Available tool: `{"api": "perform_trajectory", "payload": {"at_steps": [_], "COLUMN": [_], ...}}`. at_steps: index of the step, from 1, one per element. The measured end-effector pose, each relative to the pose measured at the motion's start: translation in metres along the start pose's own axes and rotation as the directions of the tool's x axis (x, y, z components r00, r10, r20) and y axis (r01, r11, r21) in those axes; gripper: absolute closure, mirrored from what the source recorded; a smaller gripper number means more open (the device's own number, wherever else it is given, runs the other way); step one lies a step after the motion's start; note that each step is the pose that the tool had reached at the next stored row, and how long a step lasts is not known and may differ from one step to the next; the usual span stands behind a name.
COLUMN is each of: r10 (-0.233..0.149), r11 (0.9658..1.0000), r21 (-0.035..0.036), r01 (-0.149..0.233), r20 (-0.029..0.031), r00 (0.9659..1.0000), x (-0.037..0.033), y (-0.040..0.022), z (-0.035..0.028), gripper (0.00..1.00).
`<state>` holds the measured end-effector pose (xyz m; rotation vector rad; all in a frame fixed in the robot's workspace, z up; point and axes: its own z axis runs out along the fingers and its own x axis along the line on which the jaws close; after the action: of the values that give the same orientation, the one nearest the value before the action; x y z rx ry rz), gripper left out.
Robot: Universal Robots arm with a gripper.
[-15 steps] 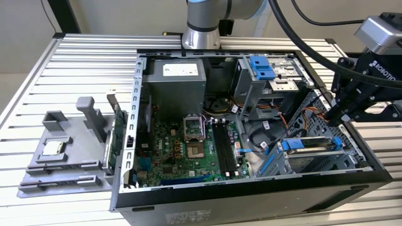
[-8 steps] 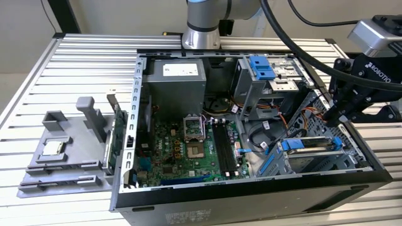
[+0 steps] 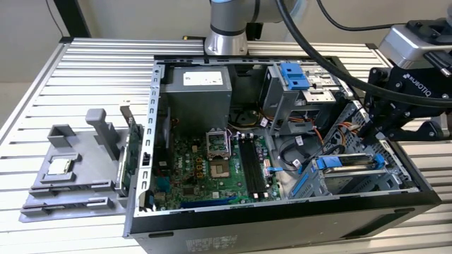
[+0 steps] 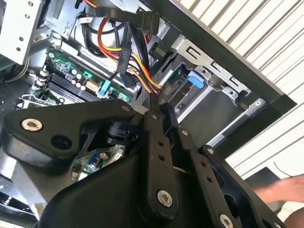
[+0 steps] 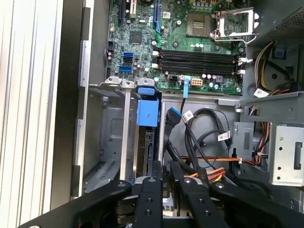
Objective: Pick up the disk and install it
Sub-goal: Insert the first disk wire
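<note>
Cams: one exterior, two wrist.
Exterior sits high, angled down over the open computer case (image 3: 282, 227); both wrist views look close past the gripper (image 5: 165, 166), sharing drive cage (image 5: 109, 123) and motherboard (image 5: 190, 47).

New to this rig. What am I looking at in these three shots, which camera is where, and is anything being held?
The machine is one robot arm with a black gripper at its end. The exterior view comes from a camera off the arm. It looks down on an open computer case standing on a slatted metal table. Both wrist views come from cameras riding on the arm, looking past the gripper into the case. The disk, silver with a blue frame, sits in the metal drive cage at the exterior view's right, with the gripper just above it. The gripper does not grip it. At the exterior view's left, a grey holder on the table carries a small square chip.
</note>
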<state>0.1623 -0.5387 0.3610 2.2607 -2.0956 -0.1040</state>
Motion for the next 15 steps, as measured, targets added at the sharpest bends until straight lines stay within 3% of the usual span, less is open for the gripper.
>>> {"api": "perform_trajectory", "payload": {"at_steps": [5,13,15], "r10": [0.0,0.01,0.014], "r11": [0.9998,0.9992,0.9991], "r21": [0.0176,0.0378,0.039], "r01": [0.0,-0.01,-0.014], "r20": [-0.0016,-0.0052,-0.0054], "r00": [1.0,0.9999,0.9999], "x": [0.0038,0.0082,0.0083], "y": [0.0024,0.0038,0.0047], "z": [-0.0005,0.0001,0.0006], "gripper": [1.0,1.0,1.0]}}
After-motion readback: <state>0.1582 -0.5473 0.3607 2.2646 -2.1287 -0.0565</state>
